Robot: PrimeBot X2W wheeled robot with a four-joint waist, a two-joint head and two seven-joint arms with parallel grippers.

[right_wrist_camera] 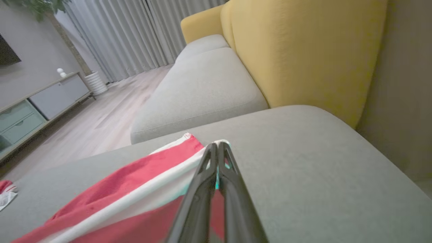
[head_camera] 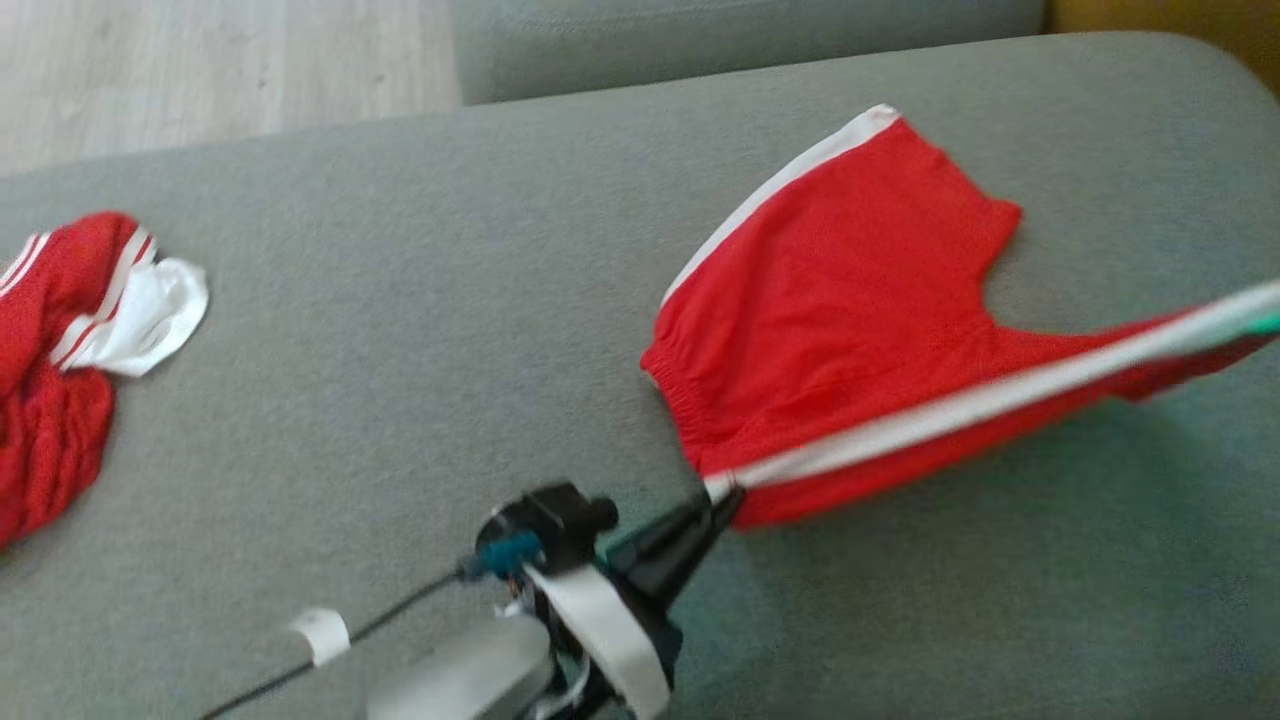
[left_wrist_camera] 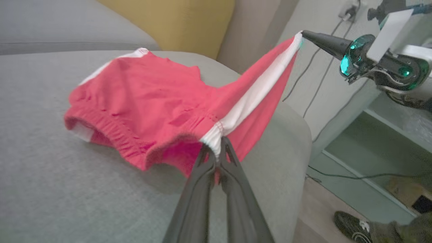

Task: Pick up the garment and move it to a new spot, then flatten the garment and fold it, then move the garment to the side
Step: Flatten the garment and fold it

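Red shorts [head_camera: 850,300] hang taut over a grey sofa seat [head_camera: 400,330], the left end effector [head_camera: 722,493] clamped shut on the waistband at the white stripe and the right end effector [left_wrist_camera: 301,33] pinching the stripe's far end, while the other half lies on the cushion. Both grips look thin, so a hard pull could slip a corner free, or the resting half could drag and bunch. A second red-and-white garment [head_camera: 60,340] lies well apart; a yellow back cushion [right_wrist_camera: 303,50], wood floor [head_camera: 200,70], curtains [right_wrist_camera: 128,33] and low cabinet [right_wrist_camera: 40,98] frame the room.
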